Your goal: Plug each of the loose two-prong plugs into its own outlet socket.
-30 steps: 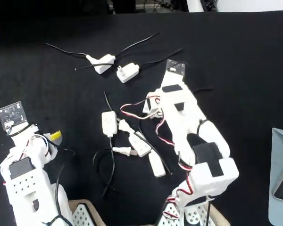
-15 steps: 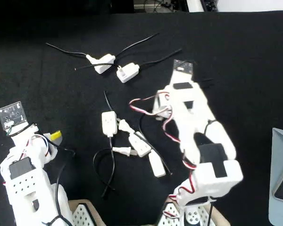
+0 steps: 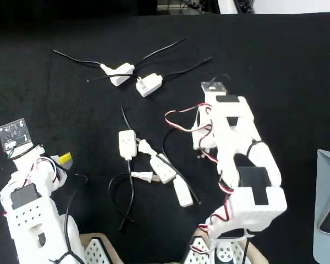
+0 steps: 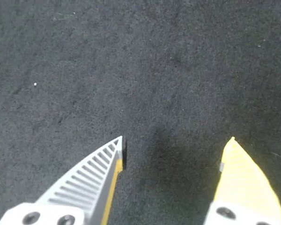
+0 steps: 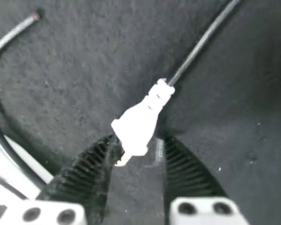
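My right gripper [image 5: 138,143] is shut on a white two-prong plug [image 5: 138,121], whose black cord [image 5: 203,42] trails away over the cloth. In the high view my right arm [image 3: 231,132] stands right of centre, above the held plug. Left of it lie white outlet sockets [image 3: 126,144] [image 3: 163,168] [image 3: 182,192] with black cords, and two small white plugs [image 3: 146,147] [image 3: 143,176] lie beside them. Two more white pieces with cords [image 3: 121,73] [image 3: 149,84] lie at the back. My left gripper [image 4: 176,139] is open over bare black cloth at the near left, its yellow finger [image 3: 65,159] showing.
A grey-blue tray [image 3: 325,165] holding a dark flat device stands at the right edge. Loose black cords [image 3: 121,195] loop near the sockets. Bare black cloth stretches across the far right and the left middle.
My right arm has swung to the right and drawn back toward the near side, away from the sockets, with the plug's cord following it. The left arm has kept still.
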### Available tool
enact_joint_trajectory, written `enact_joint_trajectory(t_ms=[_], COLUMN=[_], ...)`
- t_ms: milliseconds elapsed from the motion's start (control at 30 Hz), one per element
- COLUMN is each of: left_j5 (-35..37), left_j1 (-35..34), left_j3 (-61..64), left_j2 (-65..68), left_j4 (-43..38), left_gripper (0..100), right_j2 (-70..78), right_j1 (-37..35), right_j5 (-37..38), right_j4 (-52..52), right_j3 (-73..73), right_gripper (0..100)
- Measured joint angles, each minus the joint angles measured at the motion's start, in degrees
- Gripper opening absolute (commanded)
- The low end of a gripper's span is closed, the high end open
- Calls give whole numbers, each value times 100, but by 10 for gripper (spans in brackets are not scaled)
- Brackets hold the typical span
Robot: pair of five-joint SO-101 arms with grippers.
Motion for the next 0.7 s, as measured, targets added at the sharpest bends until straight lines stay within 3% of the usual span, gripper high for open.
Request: enact_joint_trajectory(t_ms=[400, 700], left_j5=[0, 0], left_j1=[0, 0], left_j3=[0, 0], left_j2=[0, 0], left_j4=[0, 0], left_gripper=[327, 328], right_j2=[114, 176], right_j1=[9, 18], right_j5=[-765, -1459], right_j4=[378, 413], right_j3=[-747, -853], right_gripper=[115, 173])
